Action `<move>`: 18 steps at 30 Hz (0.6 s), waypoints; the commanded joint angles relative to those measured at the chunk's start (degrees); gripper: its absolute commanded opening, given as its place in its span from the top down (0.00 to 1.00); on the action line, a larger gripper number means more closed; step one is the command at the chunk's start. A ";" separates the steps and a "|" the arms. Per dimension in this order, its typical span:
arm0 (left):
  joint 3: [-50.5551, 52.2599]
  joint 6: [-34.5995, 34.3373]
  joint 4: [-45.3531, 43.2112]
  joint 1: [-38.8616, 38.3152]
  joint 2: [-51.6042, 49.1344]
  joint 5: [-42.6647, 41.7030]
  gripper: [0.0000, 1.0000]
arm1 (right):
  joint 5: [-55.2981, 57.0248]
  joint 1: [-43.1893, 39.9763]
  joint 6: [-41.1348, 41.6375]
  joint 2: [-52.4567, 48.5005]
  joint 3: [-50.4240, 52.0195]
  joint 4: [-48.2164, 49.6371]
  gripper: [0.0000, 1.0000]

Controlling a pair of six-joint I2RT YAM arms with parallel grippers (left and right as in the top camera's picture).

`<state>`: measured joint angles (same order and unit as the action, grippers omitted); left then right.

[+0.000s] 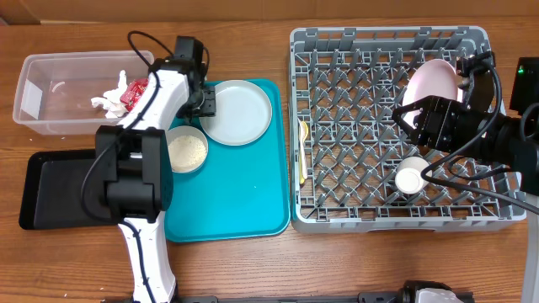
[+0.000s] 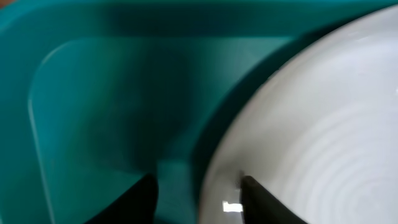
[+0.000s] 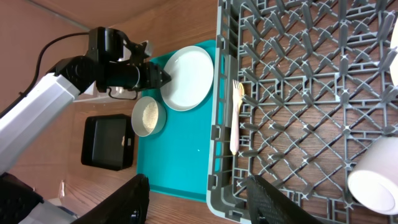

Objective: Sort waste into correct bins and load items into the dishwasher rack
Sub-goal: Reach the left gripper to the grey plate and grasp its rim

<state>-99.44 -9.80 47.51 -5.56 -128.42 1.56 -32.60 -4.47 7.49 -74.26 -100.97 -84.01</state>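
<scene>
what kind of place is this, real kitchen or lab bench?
Likely a lab bench staged for dish clearing: a dishwasher rack sits straight on a wooden table, beside a teal tray holding a plate, with a robot arm over the tray.

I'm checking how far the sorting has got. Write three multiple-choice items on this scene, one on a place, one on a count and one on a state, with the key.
1. Where does the small grey bowl stand?
A. on the teal tray
B. in the dishwasher rack
C. held in the air

2. How many plates stand in the dishwasher rack?
A. none
B. one
C. three

3. The right pincer is:
A. shut tight
B. out of view
C. open and empty

Key:
1 A, teal surface surrounds the bowl.
2 B, only the pale pink plate stands there.
3 C, its fingers stand apart with nothing between them.
</scene>
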 commanded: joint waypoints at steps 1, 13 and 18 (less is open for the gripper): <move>0.31 0.39 -0.42 0.83 -0.37 -1.77 0.61 | 0.39 0.02 -0.39 0.22 -0.24 0.04 0.46; 0.35 0.39 -0.26 0.79 -0.70 -3.15 0.96 | 0.37 0.00 -0.39 0.22 -0.24 0.09 0.46; 0.26 0.42 0.63 0.83 -0.35 -3.34 0.96 | 0.37 0.00 -0.39 0.22 -0.24 0.07 0.46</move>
<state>-99.44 -9.21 47.81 -4.51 -128.42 -2.09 -32.58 -4.47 7.49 -74.26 -100.97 -84.05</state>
